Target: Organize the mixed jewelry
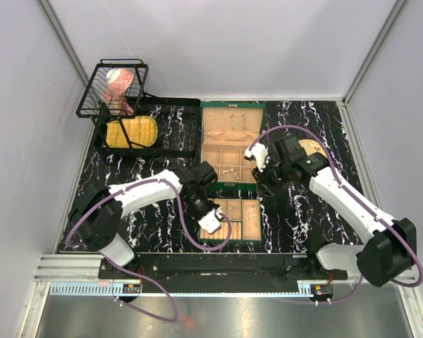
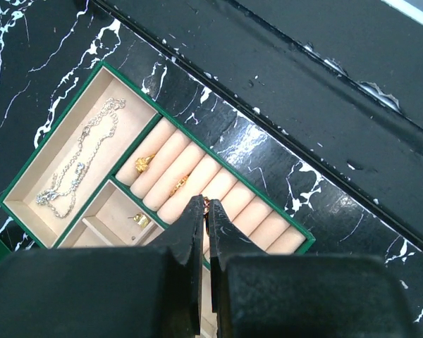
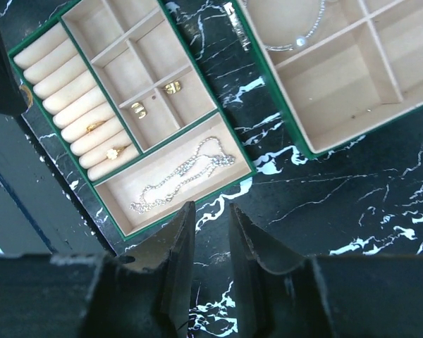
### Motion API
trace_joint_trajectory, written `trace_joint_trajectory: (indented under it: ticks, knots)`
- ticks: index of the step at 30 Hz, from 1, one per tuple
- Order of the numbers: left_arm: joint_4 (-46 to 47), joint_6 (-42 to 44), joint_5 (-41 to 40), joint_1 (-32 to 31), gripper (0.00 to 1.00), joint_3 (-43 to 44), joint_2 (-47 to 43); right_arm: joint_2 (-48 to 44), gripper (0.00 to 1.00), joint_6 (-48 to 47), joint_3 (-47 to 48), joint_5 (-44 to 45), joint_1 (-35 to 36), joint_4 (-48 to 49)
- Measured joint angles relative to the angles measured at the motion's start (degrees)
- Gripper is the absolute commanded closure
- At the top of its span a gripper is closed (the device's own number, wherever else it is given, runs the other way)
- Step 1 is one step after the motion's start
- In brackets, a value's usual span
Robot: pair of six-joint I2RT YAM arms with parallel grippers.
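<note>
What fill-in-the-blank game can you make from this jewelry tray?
The long thin metal chain in the green tray with beige compartments is coloured ___.
The left gripper has its jaws ___.
The right gripper hovers over the black white-veined ___, beside the tray.
Answers: silver; shut; table.

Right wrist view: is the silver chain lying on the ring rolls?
No, the silver chain lies in the long flat compartment next to the ring rolls.
</note>
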Motion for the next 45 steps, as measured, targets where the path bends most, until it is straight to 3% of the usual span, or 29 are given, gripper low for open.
trace_joint_trajectory:
  ticks: [8,23,45]
  knots:
    - [-2.91,6.38,-2.27,0.00,1.00,-1.95,-2.75,2.10,0.75,-1.95,-3.63,3.13,5.07,0.48]
    - [-11.17,14.91,-3.72,4.74,1.00,-1.92,-5.70,1.03,0.82,-9.44,-14.78,11.80,5.35,-0.46]
    - [-20.87,18.71,-6.12,13.46,1.00,-1.29,-7.17,15.41,0.86,-8.31,-12.59,11.56,12.63,5.66]
